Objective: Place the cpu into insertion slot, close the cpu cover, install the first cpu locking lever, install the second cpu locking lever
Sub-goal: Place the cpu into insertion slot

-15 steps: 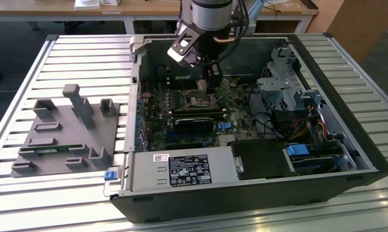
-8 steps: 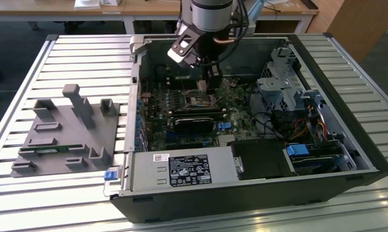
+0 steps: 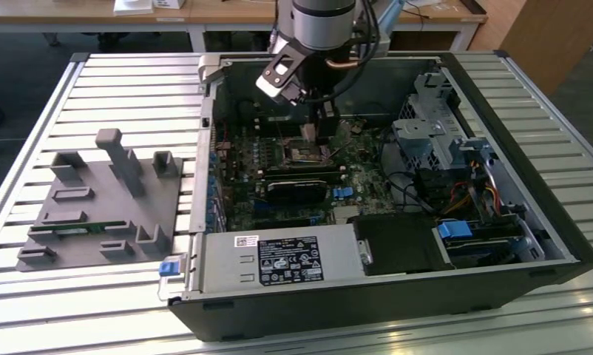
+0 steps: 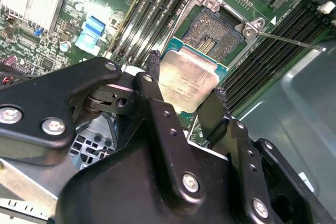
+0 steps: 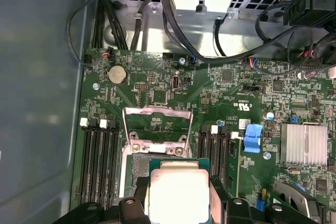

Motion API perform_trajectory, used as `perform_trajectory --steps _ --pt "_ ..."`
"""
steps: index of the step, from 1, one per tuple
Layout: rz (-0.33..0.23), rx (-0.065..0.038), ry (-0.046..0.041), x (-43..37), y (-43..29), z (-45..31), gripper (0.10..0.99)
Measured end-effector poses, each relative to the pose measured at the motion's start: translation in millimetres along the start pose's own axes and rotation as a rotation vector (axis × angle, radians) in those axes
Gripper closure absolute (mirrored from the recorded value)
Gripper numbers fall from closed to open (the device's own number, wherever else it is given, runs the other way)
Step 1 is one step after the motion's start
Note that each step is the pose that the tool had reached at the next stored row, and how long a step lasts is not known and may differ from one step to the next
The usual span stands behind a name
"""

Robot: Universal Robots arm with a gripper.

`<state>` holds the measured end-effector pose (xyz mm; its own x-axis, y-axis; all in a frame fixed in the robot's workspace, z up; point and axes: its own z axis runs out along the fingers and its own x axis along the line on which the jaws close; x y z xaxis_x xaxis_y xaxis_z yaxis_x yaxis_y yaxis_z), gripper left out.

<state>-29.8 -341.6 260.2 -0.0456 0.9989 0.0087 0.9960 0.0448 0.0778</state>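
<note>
Holding the cpu [image 4: 195,72] over the board is the step in hand. The pincer [image 4: 185,78] is clenched on two opposite edges of the chip, which hangs near the insertion slot [image 4: 214,31] and is not yet seated. The cpu cover [image 5: 156,110] stands open on the slot's side away from the pincer. Seating, I judge, calls for squaring the chip over the slot and lowering it flat. Counted: one cpu, one cover, one slot. One thin locking lever [image 4: 294,41] juts beside the slot; a second is possibly hidden.
</note>
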Motion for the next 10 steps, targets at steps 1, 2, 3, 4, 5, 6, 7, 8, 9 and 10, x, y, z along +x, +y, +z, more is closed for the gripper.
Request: perform_trajectory --steps 1,2,3,4,5,6,7,8,9,10 --pt "0.000 0.000 -0.0001 0.0 -0.1 0.7 0.549" --pt "0.000 0.000 -0.0001 0.0 -0.1 1.5 0.549" --pt "0.000 0.000 0.0000 0.2 -0.3 2.6 0.549" --pt "0.000 0.000 -0.0001 0.6 -0.5 3.9 0.549" --pt "0.000 0.000 -0.0002 1.3 -0.6 5.2 0.549" --pt "0.000 0.000 -0.0001 1.7 -0.7 6.4 0.549" --pt "0.000 0.000 -0.0001 1.9 -0.7 7.4 0.549" --pt "0.000 0.000 -0.0001 2.0 -0.8 8.3 0.549" --pt "0.000 0.000 -0.0001 2.1 -0.9 9.2 0.549" --pt "0.001 0.000 -0.0002 2.2 -1.3 10.0 0.549"
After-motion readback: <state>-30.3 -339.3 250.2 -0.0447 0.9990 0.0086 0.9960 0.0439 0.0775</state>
